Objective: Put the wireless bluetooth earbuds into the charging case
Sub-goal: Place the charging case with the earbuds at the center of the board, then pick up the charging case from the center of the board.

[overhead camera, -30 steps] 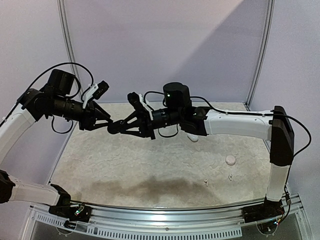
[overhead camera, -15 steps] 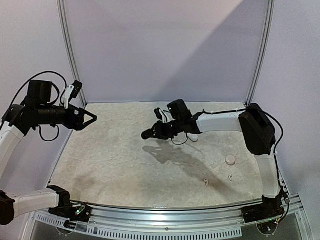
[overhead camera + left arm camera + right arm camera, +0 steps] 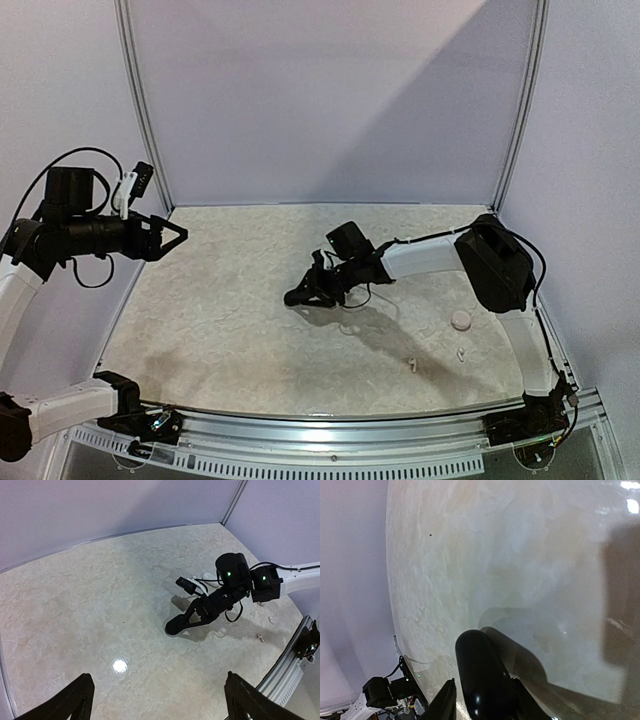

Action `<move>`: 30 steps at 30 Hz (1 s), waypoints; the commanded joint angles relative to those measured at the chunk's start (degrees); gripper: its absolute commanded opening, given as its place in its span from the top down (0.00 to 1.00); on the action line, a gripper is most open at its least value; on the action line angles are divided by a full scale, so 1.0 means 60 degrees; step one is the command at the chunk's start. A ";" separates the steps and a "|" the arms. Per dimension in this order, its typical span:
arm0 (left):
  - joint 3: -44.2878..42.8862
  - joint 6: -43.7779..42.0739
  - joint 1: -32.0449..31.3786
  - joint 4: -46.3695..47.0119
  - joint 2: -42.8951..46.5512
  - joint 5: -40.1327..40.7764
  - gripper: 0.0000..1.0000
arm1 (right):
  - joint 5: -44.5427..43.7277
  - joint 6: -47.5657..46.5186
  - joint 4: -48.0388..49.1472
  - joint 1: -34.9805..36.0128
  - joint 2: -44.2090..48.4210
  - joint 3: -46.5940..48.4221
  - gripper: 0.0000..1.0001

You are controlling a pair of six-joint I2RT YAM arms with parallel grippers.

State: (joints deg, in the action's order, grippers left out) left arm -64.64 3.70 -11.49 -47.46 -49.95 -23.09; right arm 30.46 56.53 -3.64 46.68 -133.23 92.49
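Your left gripper [image 3: 176, 240] hangs in the air over the 9 o'clock edge of the worktop [image 3: 220, 310]. Its jaws are spread wide and it grasps nothing. In its wrist view the two fingers frame pale marbled surface, with the right gripper farther off.

Your right arm rises from its base at the 5 o'clock corner, bends at 3 o'clock and reaches in toward the middle. The right gripper [image 3: 300, 296] sits low near the centre of the worktop, pointing toward 8 o'clock. A black charging case [image 3: 481, 672], a smooth rounded oblong, lies between its fingers. The case's free end pokes out past the fingertips, down at the surface. You cannot tell from any view whether the fingers are pressing on the case or have slackened around it, nor whether the case rests on the worktop or hovers just off it.

The earbuds lie well apart from the case, around 4 to 5 o'clock. One white earbud [image 3: 410, 365] lies nearer the middle, and a second white earbud [image 3: 461, 354] lies near it on the 3 o'clock side. Both lie bare on the worktop, apart from either gripper.

A white round piece [image 3: 461, 320] lies just beyond the second earbud, toward 12 o'clock. It is too small to tell what it is. A small pale thing [image 3: 347, 328] lies on the worktop under the right forearm, just on the 3 o'clock side of the gripper, and it is likewise too small to make out.
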 commanded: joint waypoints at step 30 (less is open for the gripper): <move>0.0783 -0.0162 0.0172 0.0580 0.0578 -0.0172 0.07 | -0.8221 -0.5582 -1.1590 -0.2349 0.3721 -0.0064 0.01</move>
State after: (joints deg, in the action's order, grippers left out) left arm -60.88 3.20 -11.14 -45.67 -46.87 -23.51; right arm -6.37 25.30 -60.29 38.11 -116.07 102.52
